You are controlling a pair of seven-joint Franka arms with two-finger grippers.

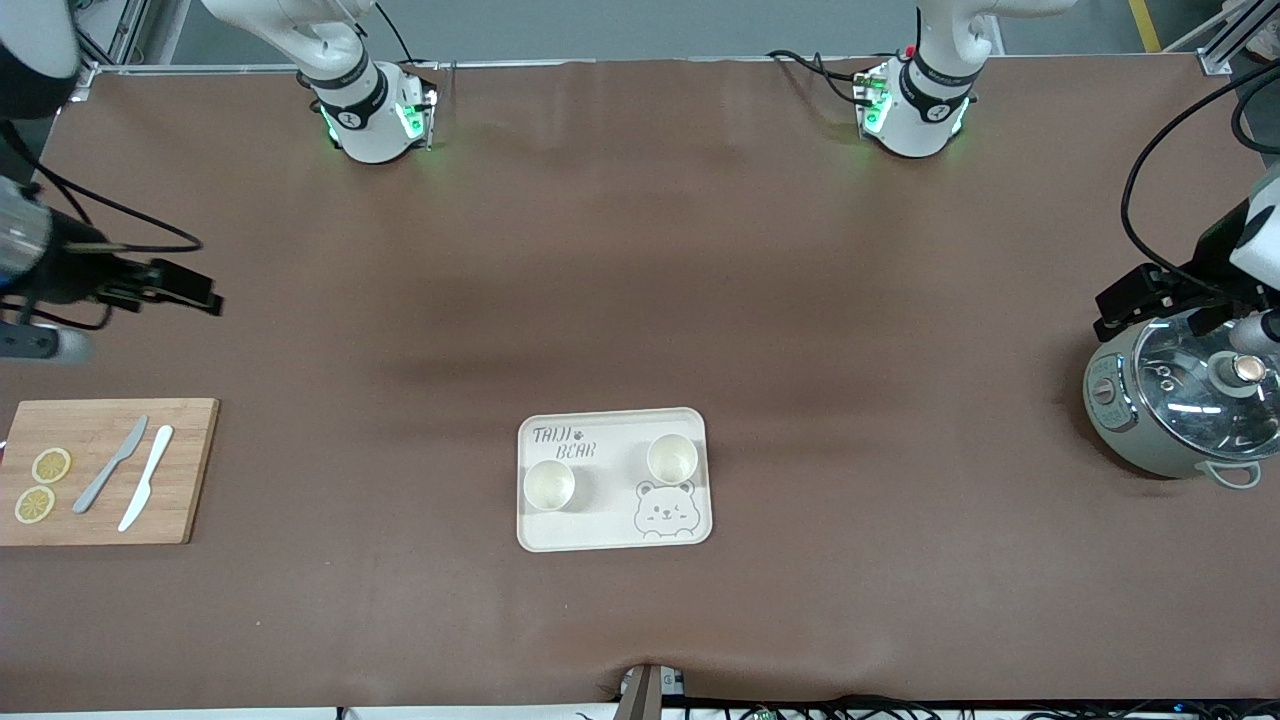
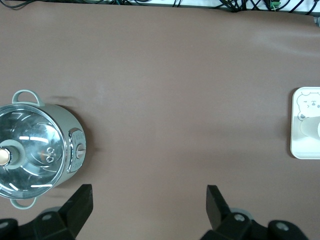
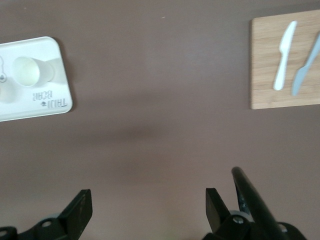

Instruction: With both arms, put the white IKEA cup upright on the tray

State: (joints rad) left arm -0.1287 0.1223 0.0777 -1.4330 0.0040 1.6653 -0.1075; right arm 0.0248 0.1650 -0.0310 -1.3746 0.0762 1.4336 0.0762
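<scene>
The cream tray [image 1: 600, 522] printed "TAIJI BEAR" lies in the middle of the table, toward the front camera. Two white cups stand upright on it, one [image 1: 549, 485] toward the right arm's end and one [image 1: 672, 459] toward the left arm's end. My right gripper [image 1: 210, 292] is open and empty over bare table at the right arm's end. Its wrist view shows its gripper [image 3: 148, 207], the tray [image 3: 30, 46] and a cup [image 3: 29, 72]. My left gripper [image 1: 1106, 314] is open and empty beside the pot. Its wrist view shows its gripper [image 2: 148, 205] and the tray's edge [image 2: 299, 147].
A bamboo cutting board [image 1: 180, 480] with two lemon slices, a grey knife [image 1: 110, 465] and a white knife [image 1: 146, 477] lies at the right arm's end. A grey-green pot with a glass lid [image 1: 1180, 405] stands at the left arm's end.
</scene>
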